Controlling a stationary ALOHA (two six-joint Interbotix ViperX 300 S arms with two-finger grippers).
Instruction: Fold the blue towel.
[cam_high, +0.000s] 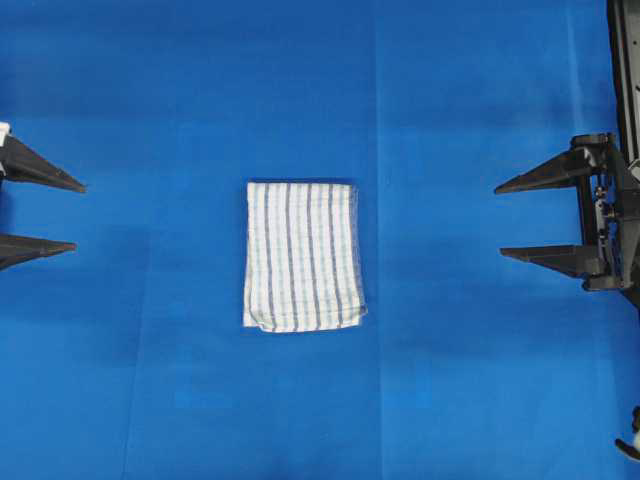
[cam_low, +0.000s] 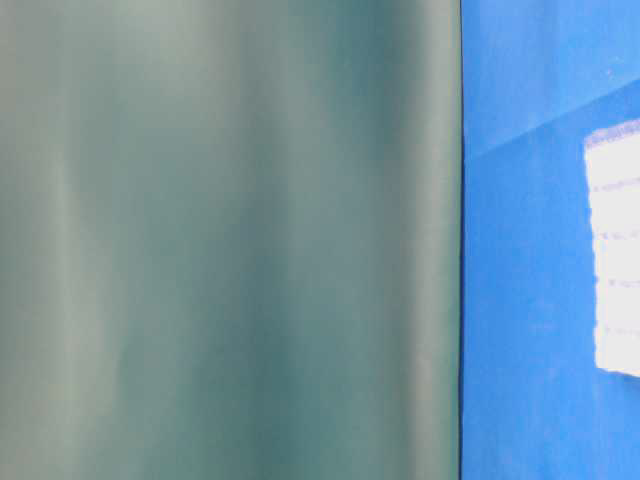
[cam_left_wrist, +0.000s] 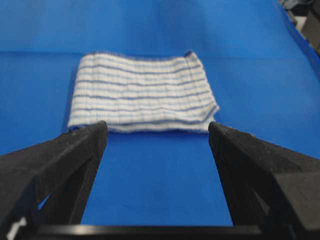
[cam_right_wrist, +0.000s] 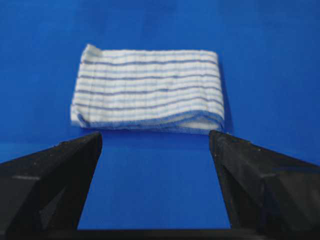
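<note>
Your left hand (cam_high: 78, 216) sits at nine o'clock in the overhead view with its fingers spread wide and nothing between them; your right hand (cam_high: 497, 220) mirrors it at three o'clock, equally wide and empty. Both are well apart from the cloth. Farther in, at the centre of the blue-covered worktop (cam_high: 480, 380), lies the white towel with blue stripes (cam_high: 303, 256), flat and already doubled into a compact rectangle with stacked layers showing along its edges in both wrist views. To my eye the fold looks finished or nearly so. The risk from here is yours to avoid: reaching back in could snag only the top layer and peel the stack open, or drag the bundle askew, because the six o'clock edge looks slightly ragged and loose.
</note>
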